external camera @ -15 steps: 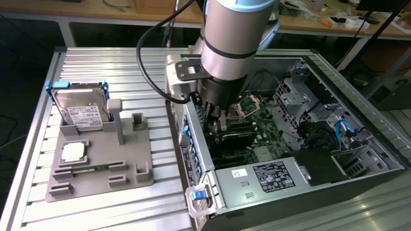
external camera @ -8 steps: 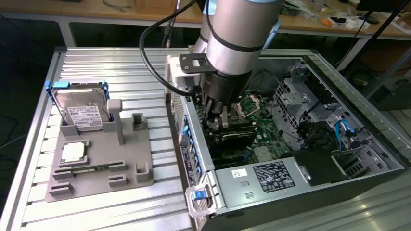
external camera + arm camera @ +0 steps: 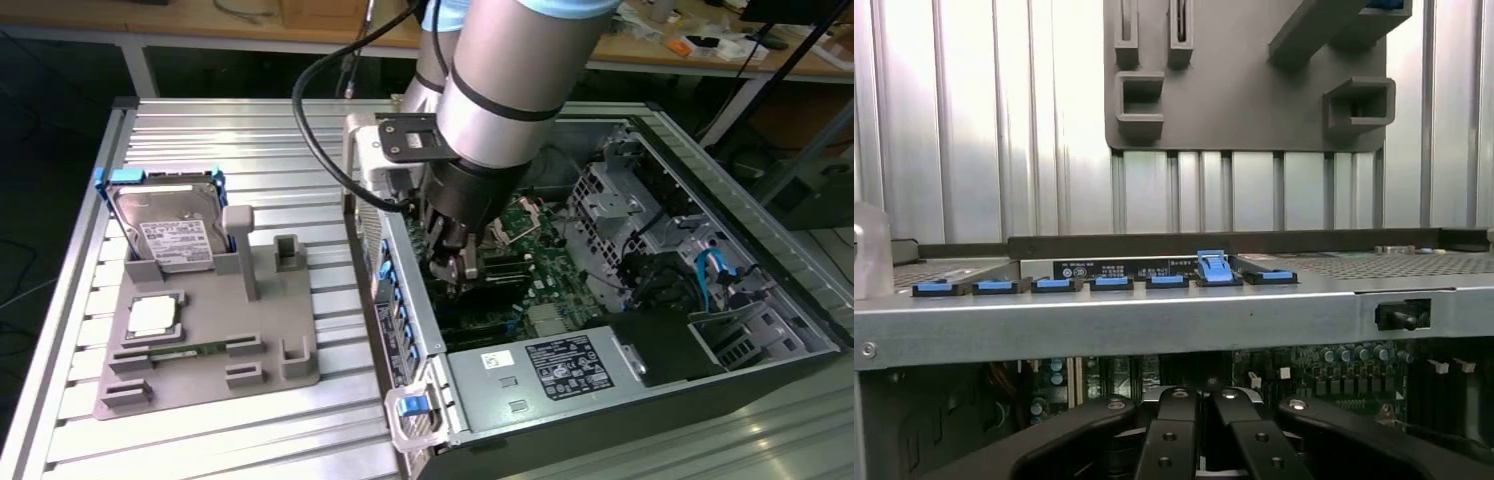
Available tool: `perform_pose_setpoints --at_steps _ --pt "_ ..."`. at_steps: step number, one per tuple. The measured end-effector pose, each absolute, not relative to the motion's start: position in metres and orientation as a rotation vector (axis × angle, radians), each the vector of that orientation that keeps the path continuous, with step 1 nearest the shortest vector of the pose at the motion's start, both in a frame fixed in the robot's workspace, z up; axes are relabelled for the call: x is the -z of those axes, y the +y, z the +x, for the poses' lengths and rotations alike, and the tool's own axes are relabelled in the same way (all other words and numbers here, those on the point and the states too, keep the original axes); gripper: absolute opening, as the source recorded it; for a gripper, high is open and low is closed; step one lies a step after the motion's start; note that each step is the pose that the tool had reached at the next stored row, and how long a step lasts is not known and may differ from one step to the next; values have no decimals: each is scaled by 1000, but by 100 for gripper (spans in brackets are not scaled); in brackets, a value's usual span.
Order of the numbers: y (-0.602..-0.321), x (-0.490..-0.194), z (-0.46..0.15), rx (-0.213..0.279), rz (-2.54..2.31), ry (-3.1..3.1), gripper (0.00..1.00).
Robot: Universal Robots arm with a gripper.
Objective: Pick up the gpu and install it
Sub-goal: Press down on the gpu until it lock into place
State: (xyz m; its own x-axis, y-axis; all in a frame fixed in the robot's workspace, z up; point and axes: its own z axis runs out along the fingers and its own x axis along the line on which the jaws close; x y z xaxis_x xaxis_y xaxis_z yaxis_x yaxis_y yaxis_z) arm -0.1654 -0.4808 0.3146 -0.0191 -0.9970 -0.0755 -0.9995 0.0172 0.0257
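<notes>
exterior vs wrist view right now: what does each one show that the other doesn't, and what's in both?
Exterior only: the robot arm reaching into the open computer case, the hard drive standing at the back of the grey holder tray, and the power supply.
Wrist only: the row of blue slot clips seen head on, one clip raised.
Both: the hand, shut, inside the case, plus the tray, the green motherboard and the ribbed table.

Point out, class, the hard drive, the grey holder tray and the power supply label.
hard drive (image 3: 171, 232), exterior view, on its white label.
grey holder tray (image 3: 260, 345), exterior view, on its bare flat base.
power supply label (image 3: 567, 364), exterior view, on the black sticker's middle.
</notes>
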Motion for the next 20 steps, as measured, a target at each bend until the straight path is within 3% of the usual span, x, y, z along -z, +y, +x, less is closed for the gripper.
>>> perform_pose_setpoints --at_steps 7,15,20 --pt "-493 -314 -165 -124 -2186 2228 11" --pt "-486 -311 -165 -83 -2205 2250 11" --pt "-480 -311 -168 -82 -2205 2250 11"
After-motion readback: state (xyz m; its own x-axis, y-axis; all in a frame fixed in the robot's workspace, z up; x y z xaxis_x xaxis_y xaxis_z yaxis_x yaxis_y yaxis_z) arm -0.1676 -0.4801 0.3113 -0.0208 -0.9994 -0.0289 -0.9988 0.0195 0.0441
